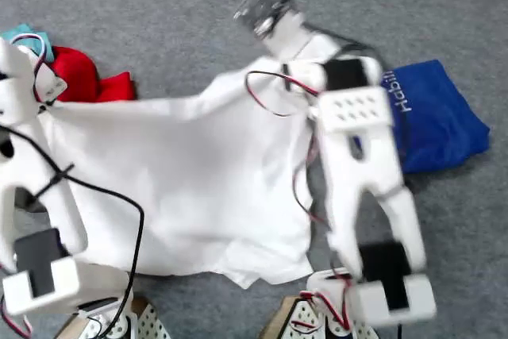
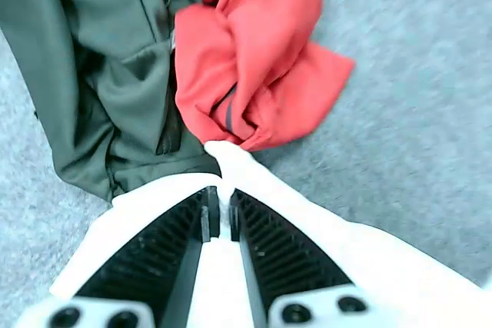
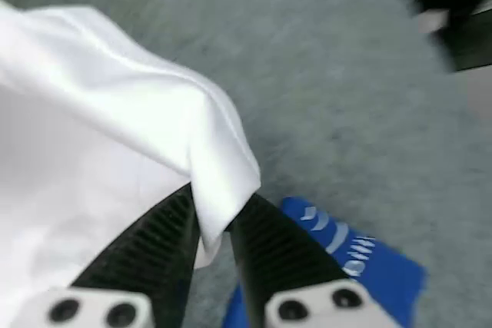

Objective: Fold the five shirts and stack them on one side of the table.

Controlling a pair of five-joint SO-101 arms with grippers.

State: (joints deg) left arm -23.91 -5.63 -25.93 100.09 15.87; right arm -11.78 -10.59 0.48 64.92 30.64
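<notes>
A white shirt (image 1: 190, 180) lies spread over the middle of the table, and each arm holds one of its far corners. My left gripper (image 2: 219, 217) is shut on a pinch of the white cloth (image 2: 231, 163), right beside a crumpled red shirt (image 2: 254, 51) and a dark green shirt (image 2: 92, 59). My right gripper (image 3: 213, 224) is shut on a lifted fold of the white shirt (image 3: 138, 113), above the grey table. A folded blue shirt (image 1: 432, 117) lies to the right of that arm, and its edge (image 3: 346, 266) appears just beyond the fingers.
The red shirt (image 1: 87, 77) sits at the far left with a teal piece of cloth (image 1: 24, 36) behind it. Both arm bases (image 1: 373, 291) stand at the near edge. Bare grey table (image 1: 159, 29) stretches along the far side.
</notes>
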